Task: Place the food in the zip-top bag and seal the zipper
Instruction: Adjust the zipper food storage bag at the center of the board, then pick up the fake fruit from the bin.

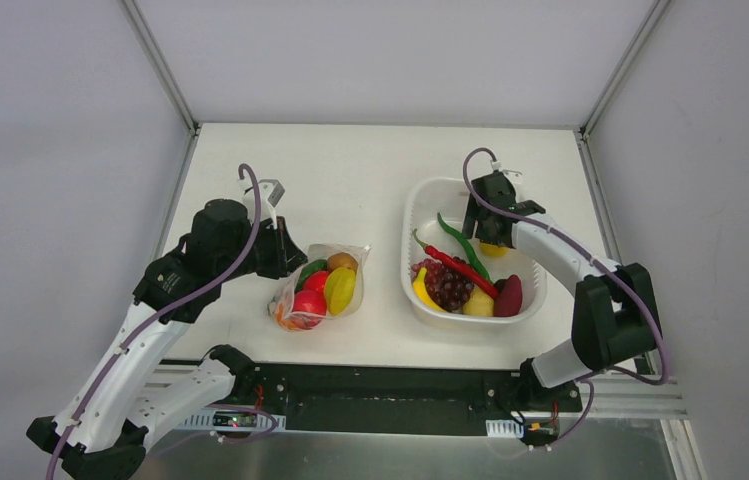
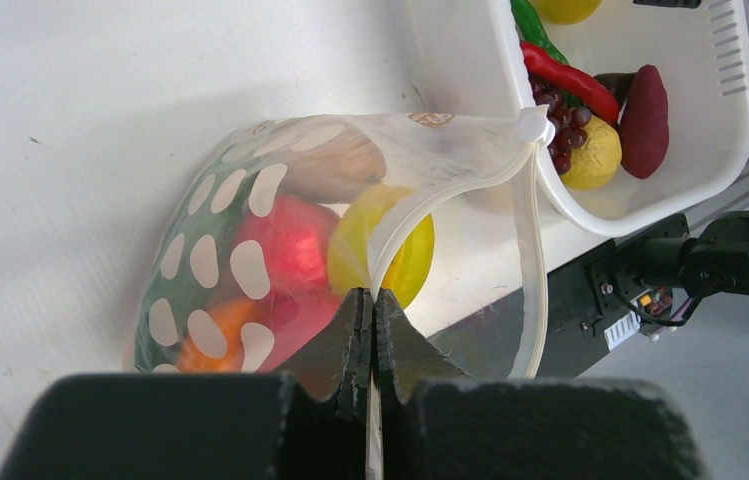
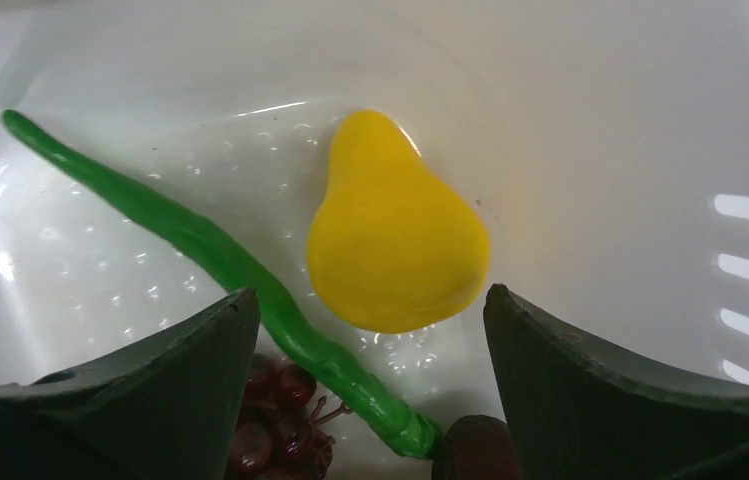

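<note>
The dotted zip-top bag [image 1: 322, 290] lies left of centre with its mouth open, holding red, orange, yellow, green and brown toy food. My left gripper [image 1: 285, 255] is shut on the bag's rim. In the left wrist view the fingers [image 2: 371, 300] pinch the zipper [image 2: 440, 190], and the bag [image 2: 250, 230] bulges beyond them. My right gripper [image 1: 490, 232] is open inside the white basket [image 1: 420, 200]. In the right wrist view it [image 3: 370, 305] hangs just above a yellow pear [image 3: 395, 235], with a green chilli [image 3: 210, 245] beside it.
The basket also holds a red chilli [image 1: 460, 264], dark grapes [image 1: 447, 285], a yellow fruit [image 1: 478, 303] and a dark red one [image 1: 510, 296]. White enclosure walls stand at the left, the right and the back. A black base rail [image 1: 390, 385] runs along the table's near edge.
</note>
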